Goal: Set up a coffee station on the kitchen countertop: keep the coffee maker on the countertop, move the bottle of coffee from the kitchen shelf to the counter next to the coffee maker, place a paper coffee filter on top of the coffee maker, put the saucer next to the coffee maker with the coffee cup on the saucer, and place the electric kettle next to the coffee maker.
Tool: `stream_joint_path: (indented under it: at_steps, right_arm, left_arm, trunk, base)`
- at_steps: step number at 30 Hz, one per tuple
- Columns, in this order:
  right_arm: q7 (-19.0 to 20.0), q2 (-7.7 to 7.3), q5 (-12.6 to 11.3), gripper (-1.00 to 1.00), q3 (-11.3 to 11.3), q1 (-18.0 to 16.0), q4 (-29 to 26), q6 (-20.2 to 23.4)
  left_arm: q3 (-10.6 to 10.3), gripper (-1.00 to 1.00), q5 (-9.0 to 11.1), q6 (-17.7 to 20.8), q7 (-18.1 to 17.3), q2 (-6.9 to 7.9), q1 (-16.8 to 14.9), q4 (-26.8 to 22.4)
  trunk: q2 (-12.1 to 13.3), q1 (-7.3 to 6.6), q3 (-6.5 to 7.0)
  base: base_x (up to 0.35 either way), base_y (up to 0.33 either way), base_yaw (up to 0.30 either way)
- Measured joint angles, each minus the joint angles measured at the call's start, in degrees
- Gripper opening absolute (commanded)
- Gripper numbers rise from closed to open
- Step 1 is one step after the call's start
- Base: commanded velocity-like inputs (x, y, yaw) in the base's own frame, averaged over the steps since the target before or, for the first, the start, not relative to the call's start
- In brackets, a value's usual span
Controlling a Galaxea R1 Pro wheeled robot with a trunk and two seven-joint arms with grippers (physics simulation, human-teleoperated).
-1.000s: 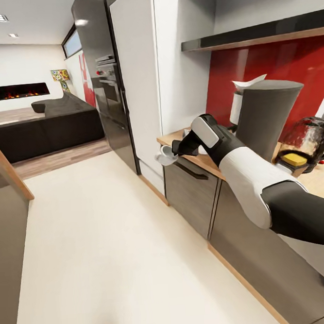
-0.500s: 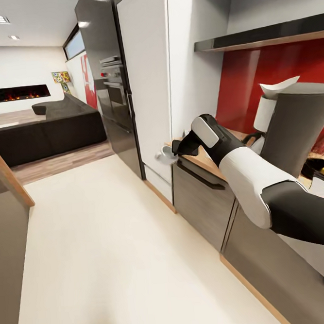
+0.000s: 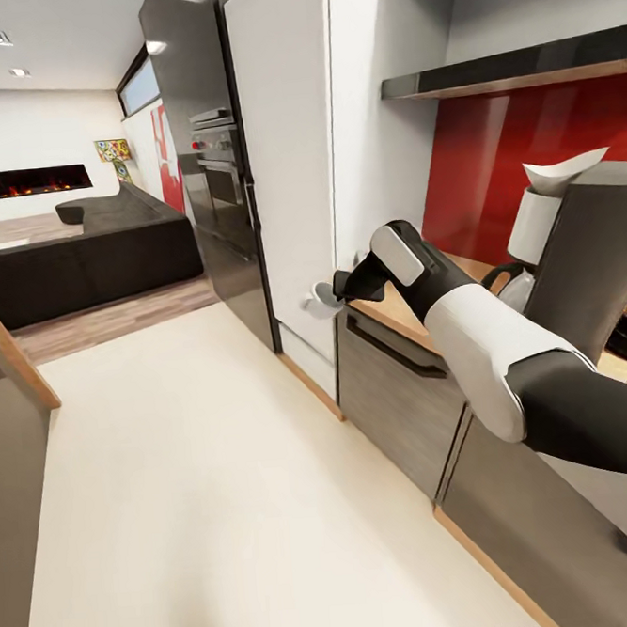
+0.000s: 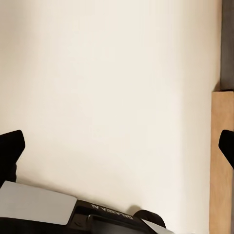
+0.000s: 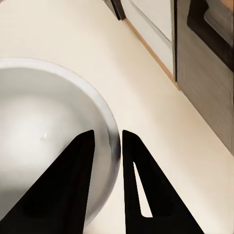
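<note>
Coffee cup sat pinched by its rim in the right gripper (image 3: pixel 335 290), out beyond the countertop (image 3: pixel 394 312) edge. Left gripper (image 4: pixel 117 146) hung wide open, empty. Next, I'd judge: carry it inward beside the coffee maker (image 3: pixel 592 263).

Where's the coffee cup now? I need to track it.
The right gripper holds the coffee cup by its rim in the head view, off the kitchen countertop end, above the floor.
</note>
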Motion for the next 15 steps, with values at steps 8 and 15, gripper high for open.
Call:
stream_joint_path:
  at_steps: [8,15]
  right_arm:
    - [-0.2,0.02,0.1,-1.00,0.2,-0.1,-0.1,-0.1]
    - [-2.0,0.08,0.6,-1.00,0.5,-0.4,-0.4,-0.1]
  left_arm:
    - [0.0,1.00,0.0,0.0,0.0,0.00,0.0,0.0]
    - [0.0,1.00,0.0,0.0,-0.1,0.00,0.0,0.0]
  trunk:
    - [0.0,0.00,0.00]
    - [0.0,0.00,0.00]
  base:
    - [0.001,0.000,-0.241]
    - [0.000,0.000,-0.075]
